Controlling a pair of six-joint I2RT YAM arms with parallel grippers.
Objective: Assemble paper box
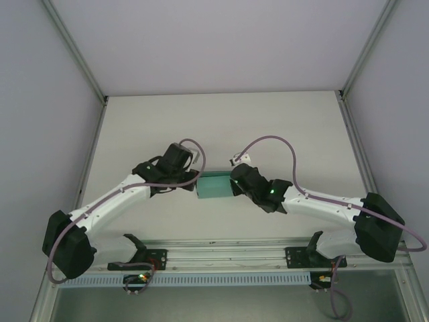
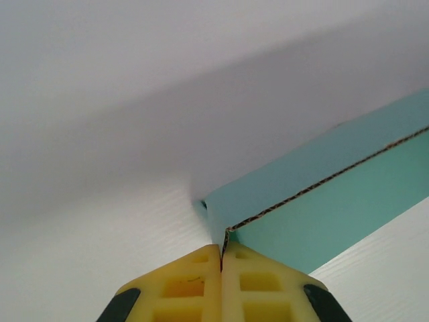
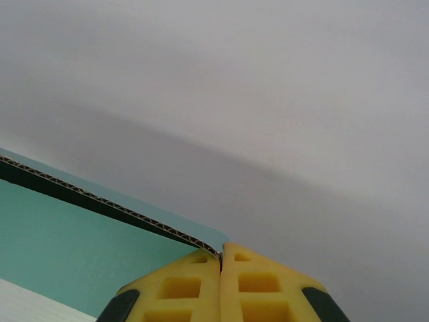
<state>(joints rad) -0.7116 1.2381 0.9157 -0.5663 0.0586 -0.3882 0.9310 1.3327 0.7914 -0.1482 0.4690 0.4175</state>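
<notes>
My left gripper and right gripper each pinch a corrugated edge of the teal-green thin-card paper box.

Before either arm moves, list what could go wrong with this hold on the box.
1. The left gripper and right gripper each pinch just a thin wall edge of the box at the very tip, so it may slip free.
2. With both arms clamped on opposite ends, uneven pulling or twisting could crease or tear the card.
</notes>
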